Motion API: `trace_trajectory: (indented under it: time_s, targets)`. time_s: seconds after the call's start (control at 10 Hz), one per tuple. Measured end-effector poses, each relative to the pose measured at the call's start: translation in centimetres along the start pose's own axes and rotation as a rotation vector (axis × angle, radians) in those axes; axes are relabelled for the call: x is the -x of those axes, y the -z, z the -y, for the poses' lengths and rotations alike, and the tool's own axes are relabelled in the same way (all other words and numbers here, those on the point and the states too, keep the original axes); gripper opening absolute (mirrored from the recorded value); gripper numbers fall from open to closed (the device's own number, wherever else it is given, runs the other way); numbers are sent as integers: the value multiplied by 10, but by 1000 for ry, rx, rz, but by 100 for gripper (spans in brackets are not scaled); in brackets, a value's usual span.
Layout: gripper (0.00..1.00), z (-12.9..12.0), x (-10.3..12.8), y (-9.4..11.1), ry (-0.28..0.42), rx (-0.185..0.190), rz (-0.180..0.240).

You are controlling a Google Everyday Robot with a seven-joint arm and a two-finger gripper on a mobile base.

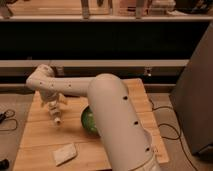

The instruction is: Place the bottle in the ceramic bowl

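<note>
Insp. note, tabletop (35, 137), wood. My hand (53, 109) hangs over the left half, nearer the back edge than the front. Fingers point down & are spread wide, w/ no firm hold seen on anything. The bottle (57, 119) is right at the fingertips, tilted, white cap toward the front edge. Contact w/ fingers: can't tell. The ceramic bowl (88, 121), green, is approx. mid-tabletop, right of the bottle & apart from it, its right side hidden behind my arm (115, 115). Bottle not in bowl. A flat pale pad (65, 153) lies near the front edge, left of centre
</note>
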State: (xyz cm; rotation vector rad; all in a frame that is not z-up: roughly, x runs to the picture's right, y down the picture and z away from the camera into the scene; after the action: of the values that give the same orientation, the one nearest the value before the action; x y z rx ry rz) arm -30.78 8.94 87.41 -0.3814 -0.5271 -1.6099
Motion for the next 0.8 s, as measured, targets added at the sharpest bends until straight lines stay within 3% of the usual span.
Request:
trace_trajectory:
  time_s: [0.3, 0.8]
  targets:
    - [80, 20, 1, -12, 47, 15, 19]
    - [80, 10, -1, -30, 68, 33, 51]
